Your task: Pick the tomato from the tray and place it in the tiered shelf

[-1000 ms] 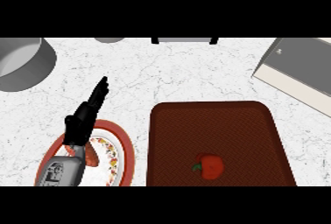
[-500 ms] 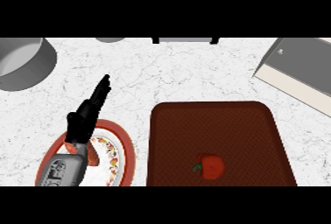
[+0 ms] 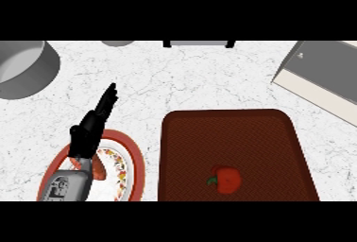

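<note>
A red tomato (image 3: 227,179) with a green stem lies on the dark brown tray (image 3: 230,132), near the tray's front edge. My left hand (image 3: 91,127) shows at the lower left, open with straight fingers pointing up and away, over a red-rimmed plate and well left of the tray. The tiered shelf (image 3: 324,75) sits at the top centre, grey with a dark frame. My right hand is out of view.
A red-rimmed patterned plate (image 3: 129,163) lies under my left forearm. A grey pot (image 3: 24,68) stands at the upper left. A small grey object (image 3: 117,43) and the dark-framed shelf (image 3: 199,43) sit at the counter's back edge.
</note>
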